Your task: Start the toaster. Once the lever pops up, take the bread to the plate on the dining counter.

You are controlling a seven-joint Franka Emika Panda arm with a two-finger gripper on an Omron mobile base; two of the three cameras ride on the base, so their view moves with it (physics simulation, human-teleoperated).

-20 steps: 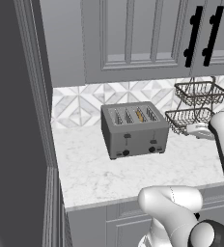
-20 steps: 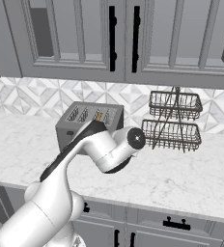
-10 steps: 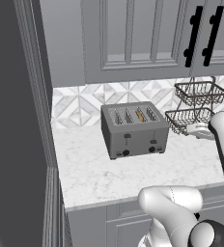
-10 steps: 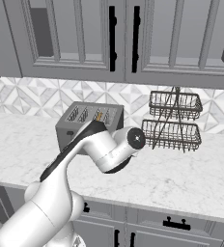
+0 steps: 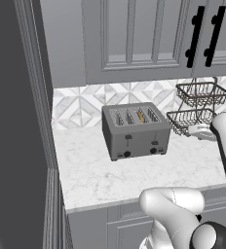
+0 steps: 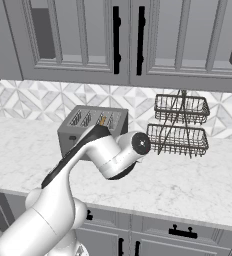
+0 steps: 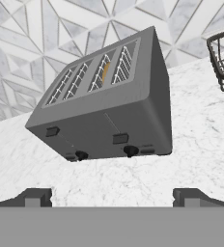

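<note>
Item: toaster (image 7: 109,108), grey, four slots, sitting on the marble tabletop (image 5: 93,172) near the tiled backsplash, front face turned outward so its levers and knobs are reachable.

Contents: bread (image 7: 105,71), one tan slice, sitting deep in the third slot from the left as seen from the front, with just its top edge showing; we are judging it loaded for toasting.

Controls: two dark levers, the right one (image 7: 120,139) serving the bread's side; the left one appears to be sitting high, the right one pushed down, so we are judging the toaster already started.

End effector (image 7: 111,197): we are seeing its two dark tips set wide apart, holding nothing, facing the toaster's front from short of it, presumably waiting for the pressed lever to pop up.

Neighbours: two-tier wire basket rack (image 6: 180,124) standing just right of the toaster, apart from it.
</note>
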